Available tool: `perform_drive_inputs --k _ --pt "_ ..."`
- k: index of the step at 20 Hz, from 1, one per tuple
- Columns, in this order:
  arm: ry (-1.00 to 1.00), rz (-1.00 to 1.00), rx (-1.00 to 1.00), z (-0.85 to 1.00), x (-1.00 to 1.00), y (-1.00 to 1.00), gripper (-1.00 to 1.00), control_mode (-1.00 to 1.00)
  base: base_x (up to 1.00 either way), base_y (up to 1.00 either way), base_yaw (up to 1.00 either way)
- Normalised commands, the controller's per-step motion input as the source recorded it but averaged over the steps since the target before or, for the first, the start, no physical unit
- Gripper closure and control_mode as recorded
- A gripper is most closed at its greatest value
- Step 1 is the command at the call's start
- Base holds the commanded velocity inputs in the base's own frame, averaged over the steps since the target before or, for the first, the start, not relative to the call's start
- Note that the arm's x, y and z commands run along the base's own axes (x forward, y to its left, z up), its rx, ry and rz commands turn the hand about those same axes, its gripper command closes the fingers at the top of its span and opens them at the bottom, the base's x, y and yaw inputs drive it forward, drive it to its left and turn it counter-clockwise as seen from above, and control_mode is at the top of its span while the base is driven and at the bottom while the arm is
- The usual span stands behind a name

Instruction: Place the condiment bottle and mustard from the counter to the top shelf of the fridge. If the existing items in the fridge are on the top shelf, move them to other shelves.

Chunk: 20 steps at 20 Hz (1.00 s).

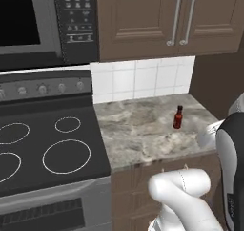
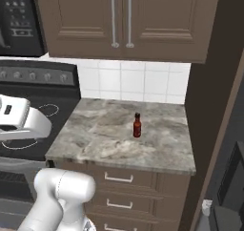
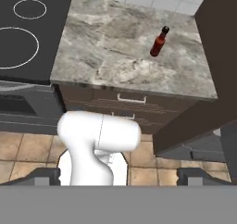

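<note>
The condiment bottle (image 1: 178,118) (image 2: 137,126) (image 3: 158,42), slim and dark red-brown with a black cap, stands upright on the marbled counter (image 1: 138,134) (image 2: 105,139) (image 3: 111,47), toward its back right. My gripper (image 3: 120,176) is high above the floor in front of the counter, well short of the bottle. Its fingertips (image 3: 46,175) sit far apart, open, with nothing held. The mustard, the fridge shelves and the two round items are out of view.
A black stovetop (image 1: 47,144) (image 3: 23,33) borders the counter on the left, with a microwave (image 1: 28,25) above it. Brown wall cabinets (image 1: 181,20) (image 2: 119,20) hang over the counter, and drawers (image 2: 119,178) (image 3: 132,99) sit below. A tall dark brown panel (image 2: 209,106) (image 3: 217,56) closes the right side.
</note>
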Motion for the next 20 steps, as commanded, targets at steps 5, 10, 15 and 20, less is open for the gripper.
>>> perform_drive_inputs --k 5,10,15,20 --pt "0.00 0.00 0.00 0.00 0.00 0.00 -1.00 1.00 0.76 -0.35 -0.21" --pt "0.00 -0.13 0.03 -0.22 0.18 -0.17 -1.00 -1.00 0.24 -0.33 -0.13" --pt "-0.04 -0.37 0.07 -0.74 0.91 0.00 -1.00 -1.00 0.00 0.00 0.00" --pt "0.00 -0.40 0.03 -0.71 1.00 0.14 -1.00 -1.00 0.00 0.00 0.00"
